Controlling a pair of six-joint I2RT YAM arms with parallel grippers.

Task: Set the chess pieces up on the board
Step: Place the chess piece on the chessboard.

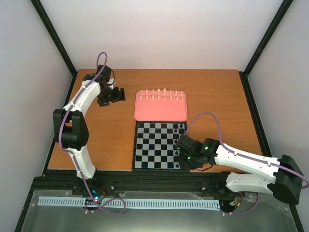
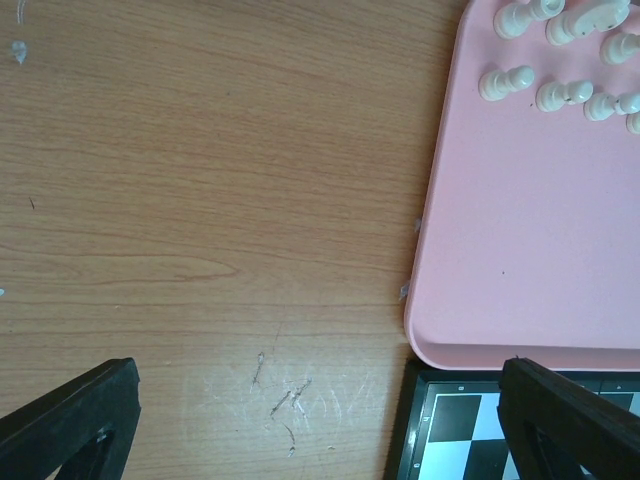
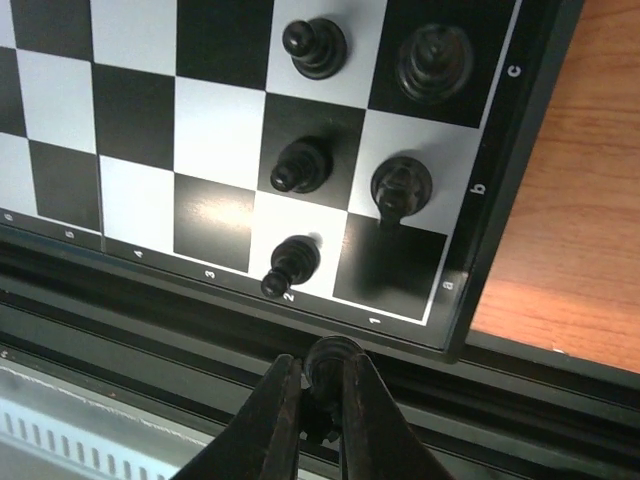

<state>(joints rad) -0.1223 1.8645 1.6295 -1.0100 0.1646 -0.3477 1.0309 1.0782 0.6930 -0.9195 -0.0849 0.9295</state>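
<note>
5 black pcs (image 3: 300, 165) on board (image 3: 130, 90) corner, 6th black pc (image 3: 330, 356) pinched in R pincer (image 3: 321, 378) — L pincer (image 2: 318, 372) spread

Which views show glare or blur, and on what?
Right wrist view: soft sheen on the board; the right gripper and its black piece, close to the lens, look blurred. Left wrist view: even light, white pieces slightly washed out.

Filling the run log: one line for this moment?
right tool: shut on black chess piece | left tool: open | board corner square: empty
</note>
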